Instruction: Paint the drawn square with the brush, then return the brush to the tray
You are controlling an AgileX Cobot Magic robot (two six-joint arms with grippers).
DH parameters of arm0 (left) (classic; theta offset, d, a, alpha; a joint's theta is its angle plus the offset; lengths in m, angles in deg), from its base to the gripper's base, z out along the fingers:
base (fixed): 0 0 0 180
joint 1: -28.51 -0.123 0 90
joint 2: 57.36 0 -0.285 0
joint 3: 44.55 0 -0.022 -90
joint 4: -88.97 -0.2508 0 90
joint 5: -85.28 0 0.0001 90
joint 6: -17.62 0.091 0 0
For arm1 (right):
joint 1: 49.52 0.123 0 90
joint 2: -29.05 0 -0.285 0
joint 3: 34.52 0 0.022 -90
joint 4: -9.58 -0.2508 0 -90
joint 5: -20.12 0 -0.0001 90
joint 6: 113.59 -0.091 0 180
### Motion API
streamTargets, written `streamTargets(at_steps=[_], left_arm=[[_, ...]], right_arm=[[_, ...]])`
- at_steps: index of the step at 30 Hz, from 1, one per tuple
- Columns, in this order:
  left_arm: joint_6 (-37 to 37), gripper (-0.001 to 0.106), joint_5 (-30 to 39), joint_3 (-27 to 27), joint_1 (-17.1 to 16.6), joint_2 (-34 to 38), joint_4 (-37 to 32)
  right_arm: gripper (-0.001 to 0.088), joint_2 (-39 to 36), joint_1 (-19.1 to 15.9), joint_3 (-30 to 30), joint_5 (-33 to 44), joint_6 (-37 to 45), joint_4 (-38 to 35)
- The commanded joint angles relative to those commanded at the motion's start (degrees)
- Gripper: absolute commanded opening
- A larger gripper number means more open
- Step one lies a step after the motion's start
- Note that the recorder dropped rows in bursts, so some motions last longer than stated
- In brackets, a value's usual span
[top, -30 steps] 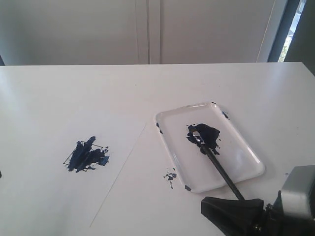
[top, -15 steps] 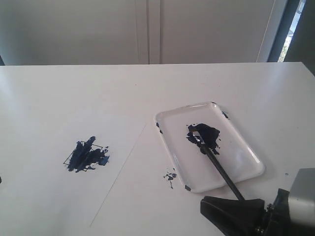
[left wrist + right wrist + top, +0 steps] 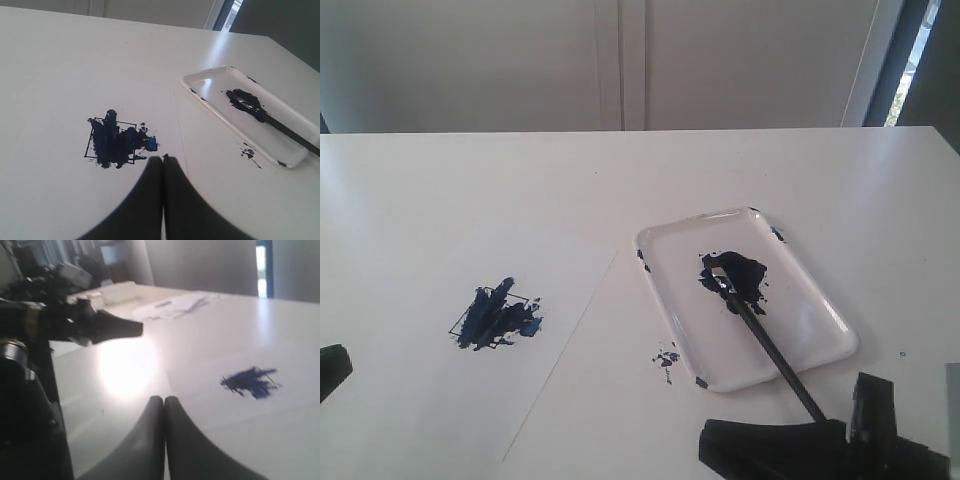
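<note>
With our left gripper (image 3: 162,159) and right gripper (image 3: 164,399) both clenched empty, the brush (image 3: 760,335) lies in the tray (image 3: 680,255), its handle overhanging toward 5 o'clock, where the nearby right gripper could knock it out.

The brush (image 3: 290,134) (its handle end) runs off frame.

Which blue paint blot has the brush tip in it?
The blot inside the tray: the brush sits in it. The smear over the drawn square is bare.
</note>
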Motion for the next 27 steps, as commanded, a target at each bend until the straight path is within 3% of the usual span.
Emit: streamTargets(at_steps=[7,11,27], left_arm=[[-1.5,0.000,-5.9,0.0,0.0,0.0,-3.8],[-0.9,0.000,-9.4,0.0,0.0,0.0,-4.1],[-0.9,0.000,-9.9,0.0,0.0,0.0,-4.1]], right_arm=[[0.0000,0.0,0.0,0.0,3.5,-7.4,-0.4],[0.0000,0.0,0.0,0.0,3.6,-7.4,-0.4],[0.0000,0.0,0.0,0.0,3.6,-7.4,-0.4]])
